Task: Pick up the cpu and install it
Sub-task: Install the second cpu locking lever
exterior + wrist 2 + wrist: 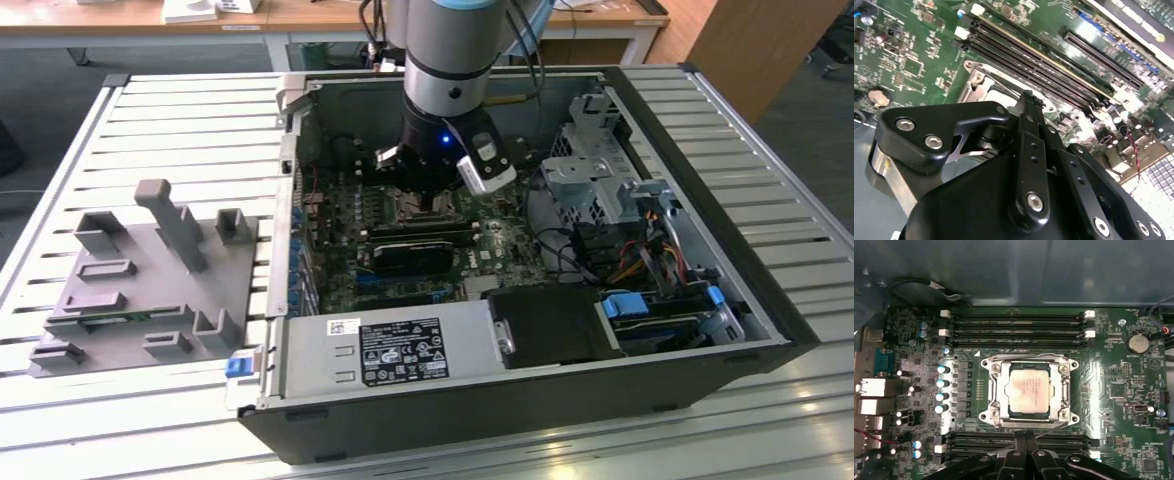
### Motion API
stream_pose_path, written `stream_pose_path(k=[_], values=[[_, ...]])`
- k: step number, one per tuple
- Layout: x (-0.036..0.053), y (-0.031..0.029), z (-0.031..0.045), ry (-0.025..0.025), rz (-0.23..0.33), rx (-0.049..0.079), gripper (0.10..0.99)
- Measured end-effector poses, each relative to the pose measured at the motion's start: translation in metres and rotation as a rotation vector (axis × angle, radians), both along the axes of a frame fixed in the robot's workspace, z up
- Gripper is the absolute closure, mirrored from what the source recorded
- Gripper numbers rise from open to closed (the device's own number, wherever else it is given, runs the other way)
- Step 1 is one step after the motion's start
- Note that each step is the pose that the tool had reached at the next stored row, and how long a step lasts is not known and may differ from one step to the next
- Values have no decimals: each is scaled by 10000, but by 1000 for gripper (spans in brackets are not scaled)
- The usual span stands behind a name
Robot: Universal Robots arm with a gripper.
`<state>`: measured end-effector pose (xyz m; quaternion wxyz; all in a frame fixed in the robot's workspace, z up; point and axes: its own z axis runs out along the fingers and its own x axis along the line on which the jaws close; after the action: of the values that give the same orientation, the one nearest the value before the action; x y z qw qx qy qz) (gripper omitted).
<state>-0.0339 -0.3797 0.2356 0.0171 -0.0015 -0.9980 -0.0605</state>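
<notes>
The cpu [1028, 391], a flat square chip with a silvery top and a pale tan rim, lies inside the black socket's metal frame [995, 390] on the green motherboard [1119, 385]. My gripper [1026, 434] hangs just beside the socket frame, over the memory slots, with its two black fingers pressed together and nothing between them. It is apart from the chip. In the second wrist view the joined fingertips [1027, 100] hang above a corner of the socket frame [976, 80]. In the exterior view the gripper [430, 200] is low inside the open computer case.
Memory slots [1014, 322] flank the socket on two sides. The case [721, 200] walls surround the board, with a drive cage [601, 160], loose cables [641, 250] and a power supply [387, 350]. A grey plastic tray with upright posts [147, 280] stands at the exterior view's left.
</notes>
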Motion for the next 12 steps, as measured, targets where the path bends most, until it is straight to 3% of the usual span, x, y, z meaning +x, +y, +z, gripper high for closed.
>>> stream_pose_path(k=[6,12], values=[[-10,-1,-16,1,2,0,980],[-14,-6,-88,19,2,40,980]])
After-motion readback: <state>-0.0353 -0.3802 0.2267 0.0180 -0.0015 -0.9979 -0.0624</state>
